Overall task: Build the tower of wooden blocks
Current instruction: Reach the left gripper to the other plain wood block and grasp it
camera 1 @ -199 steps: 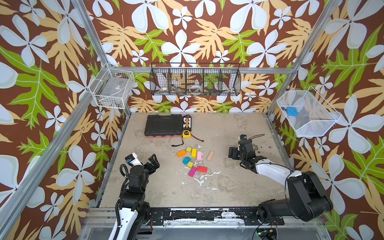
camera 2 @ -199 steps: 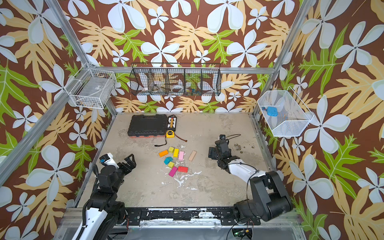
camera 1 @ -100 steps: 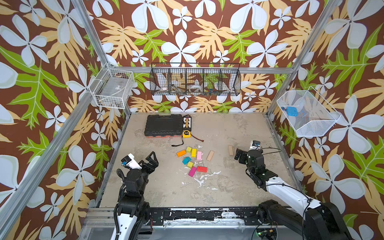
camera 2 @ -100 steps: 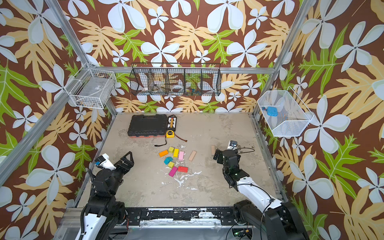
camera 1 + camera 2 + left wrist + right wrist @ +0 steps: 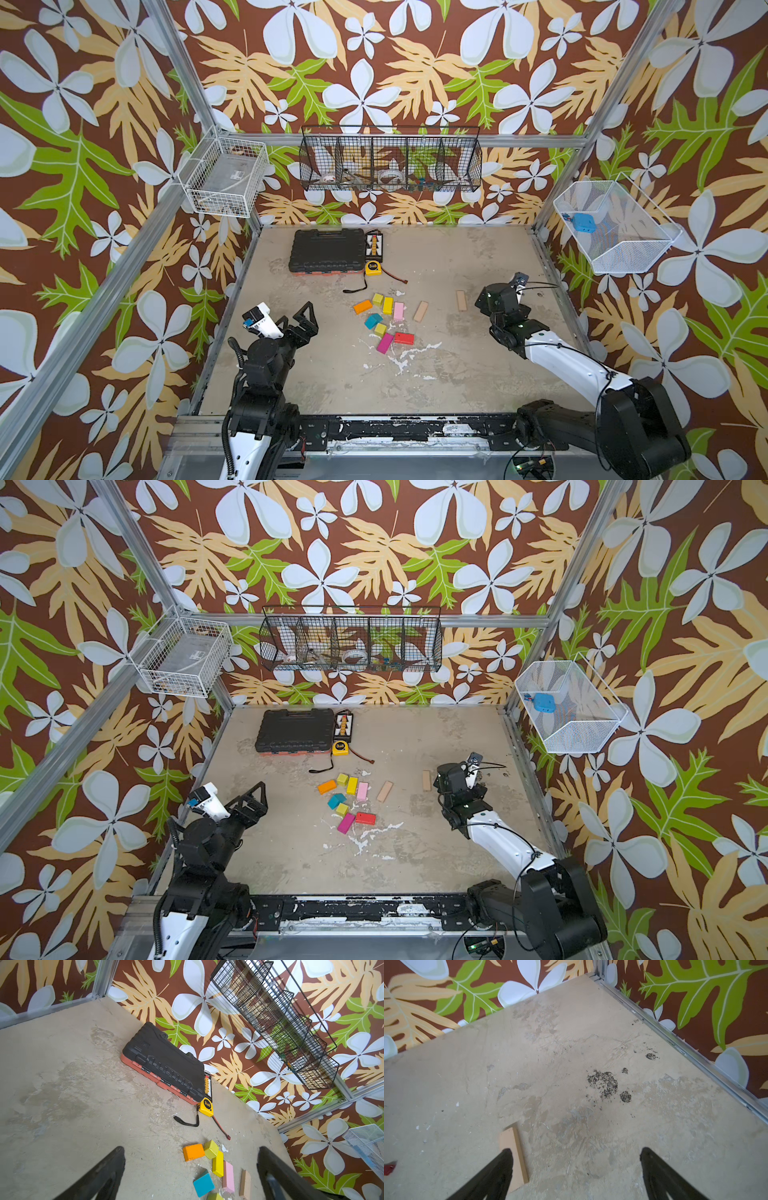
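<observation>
Left tool (image 5: 191, 1150) and right tool (image 5: 576, 1149) both spread wide, angled downward.

Bright wood blocks (image 5: 387, 305), mottled beige bench (image 5: 332, 374).
Orange brick (image 5: 363, 306), teal wedge (image 5: 372, 321), magenta brick (image 5: 385, 343), tan plank (image 5: 461, 300); brown floral walls (image 5: 374, 62).

10 wood blocks (image 5: 387, 305), 3 wire baskets (image 5: 390, 158), 1 tape measure (image 5: 372, 268)
</observation>
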